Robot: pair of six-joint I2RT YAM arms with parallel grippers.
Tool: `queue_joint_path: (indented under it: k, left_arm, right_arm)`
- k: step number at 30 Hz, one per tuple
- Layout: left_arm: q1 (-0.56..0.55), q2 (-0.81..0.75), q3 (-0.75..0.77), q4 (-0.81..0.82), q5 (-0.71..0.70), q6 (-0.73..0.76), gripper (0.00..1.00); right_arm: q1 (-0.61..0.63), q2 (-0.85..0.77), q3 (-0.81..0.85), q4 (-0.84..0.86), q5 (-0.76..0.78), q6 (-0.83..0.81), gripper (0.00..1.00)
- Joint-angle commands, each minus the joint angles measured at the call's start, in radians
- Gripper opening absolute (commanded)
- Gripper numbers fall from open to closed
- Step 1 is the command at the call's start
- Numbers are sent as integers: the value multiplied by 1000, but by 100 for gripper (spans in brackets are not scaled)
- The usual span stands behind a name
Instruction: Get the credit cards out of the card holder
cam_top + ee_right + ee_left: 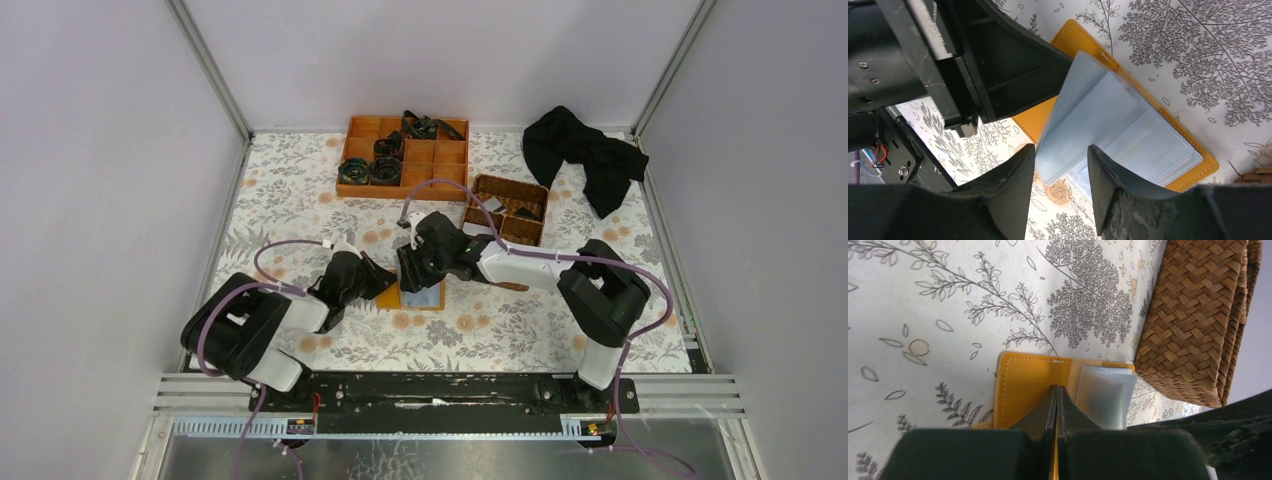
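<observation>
The card holder (428, 297) lies open on the floral cloth, orange outside and pale blue-grey inside. My left gripper (1056, 387) is shut on the edge of its orange cover (1025, 385), left of the sleeves (1105, 395). My right gripper (1062, 150) hovers open over the near corner of the holder (1128, 135). A raised blue-grey sleeve page (1083, 107) stands between its fingers (1015, 170), touching them. No credit cards can be made out; they are hidden in the cloudy sleeves. The left gripper's black body (998, 65) fills the right wrist view's upper left.
A brown wicker basket (520, 236) stands to the right and back right of the holder. An orange compartment tray (400, 193) with dark coiled items sits at the back. A black cloth (585, 150) lies at the back right.
</observation>
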Motion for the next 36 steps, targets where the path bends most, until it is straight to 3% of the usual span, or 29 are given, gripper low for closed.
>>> queue_joint_path:
  k: [1, 8, 13, 16, 18, 21, 29, 36]
  left_arm:
    - [-8, -59, -25, -96, -47, 39, 0]
    - [-8, -199, -23, -206, -79, 76, 0]
    - [-8, -361, 16, -397, -132, 114, 2]
    - [-8, -463, 21, -482, -193, 129, 16]
    - [-8, -522, 15, -497, -219, 136, 48]
    - [-8, -558, 11, -498, -221, 148, 71]
    - [-8, -571, -5, -471, -203, 138, 100]
    - [-8, -659, -26, -495, -248, 119, 100]
  right_arm:
    - [12, 36, 59, 26, -28, 7, 50]
    - [12, 78, 108, 26, -38, 5, 50]
    - [17, 84, 123, 33, -60, 10, 50]
    - [20, 92, 126, 38, -66, 13, 50]
    - [20, 98, 127, 43, -68, 16, 50]
    - [22, 109, 134, 53, -76, 20, 49]
    - [26, 139, 199, 55, -103, 27, 49]
    - [41, 216, 278, 47, -114, 26, 49]
